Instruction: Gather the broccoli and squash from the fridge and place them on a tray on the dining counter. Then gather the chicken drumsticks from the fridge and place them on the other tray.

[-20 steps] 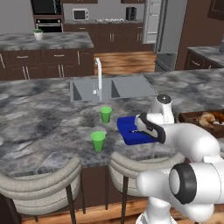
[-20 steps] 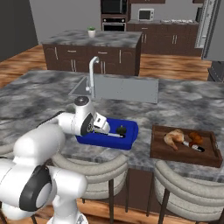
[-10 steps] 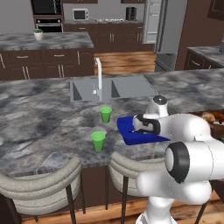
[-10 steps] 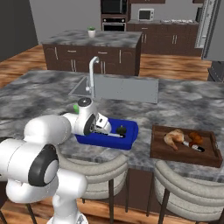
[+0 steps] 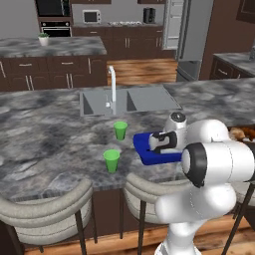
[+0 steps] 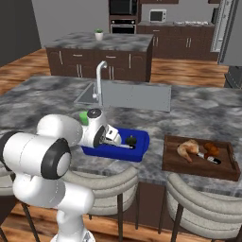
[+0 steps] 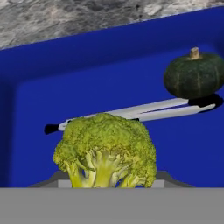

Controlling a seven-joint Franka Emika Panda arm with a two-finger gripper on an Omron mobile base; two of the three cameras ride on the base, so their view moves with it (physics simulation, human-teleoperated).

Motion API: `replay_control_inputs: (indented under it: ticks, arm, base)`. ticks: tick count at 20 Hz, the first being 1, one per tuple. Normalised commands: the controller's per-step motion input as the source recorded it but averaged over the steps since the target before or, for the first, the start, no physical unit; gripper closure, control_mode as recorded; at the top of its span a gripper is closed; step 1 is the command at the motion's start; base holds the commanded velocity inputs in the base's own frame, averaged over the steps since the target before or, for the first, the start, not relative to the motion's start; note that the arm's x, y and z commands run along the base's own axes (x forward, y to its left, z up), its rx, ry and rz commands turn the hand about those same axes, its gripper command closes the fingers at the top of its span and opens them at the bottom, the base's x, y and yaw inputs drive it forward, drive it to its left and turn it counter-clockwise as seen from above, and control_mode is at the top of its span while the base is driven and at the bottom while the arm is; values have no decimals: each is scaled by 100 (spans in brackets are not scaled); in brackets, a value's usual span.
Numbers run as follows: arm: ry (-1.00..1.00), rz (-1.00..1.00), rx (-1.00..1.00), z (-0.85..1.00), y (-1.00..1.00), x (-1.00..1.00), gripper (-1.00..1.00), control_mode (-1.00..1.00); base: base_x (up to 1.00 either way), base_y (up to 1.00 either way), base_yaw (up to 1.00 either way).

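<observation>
Low over the blue tray (image 5: 144, 153) (image 6: 138, 152) (image 7: 131, 57) on the dining counter (image 5: 45, 144) (image 6: 198, 113) hangs my gripper (image 5: 158, 142) (image 6: 113, 137) (image 7: 109, 180), shut on the broccoli (image 7: 105, 148). The broccoli's lumpy green-yellow head hides the fingertips in the hand view. A dark green squash (image 6: 131, 140) (image 7: 194, 74) sits in the tray's far corner. To the right, the other tray (image 6: 198, 166) of dark wood holds the chicken drumsticks (image 6: 189, 148). The fridge (image 5: 191, 30) (image 6: 231, 28) stands far back.
Silver tongs (image 7: 131, 113) with dark ends lie across the blue tray behind the broccoli. Two green cups (image 5: 120, 130) (image 5: 111, 160) stand left of the tray. The sink (image 5: 129, 99) and faucet (image 5: 112, 82) lie behind them. Grey stools line the counter's near edge.
The arm's upper links have risen, while the hand has stayed low over the blue tray. The grip on the broccoli is the same.
</observation>
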Motion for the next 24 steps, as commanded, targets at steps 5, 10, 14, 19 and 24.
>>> replay_control_inputs:
  ticks: [5,10,14,19,24]
  arm:
    - [0,0,0,-23,0,21,100,-100]
    - [0,0,0,-18,-1,18,100,-100]
    - [0,0,0,-16,-4,11,100,-100]
    - [0,0,0,-17,-4,11,100,-100]
    - [0,0,0,-16,-1,12,100,-100]
  base:
    - [0,0,0]
    - [0,0,0]
    - [0,0,0]
    - [0,0,0]
    - [0,0,0]
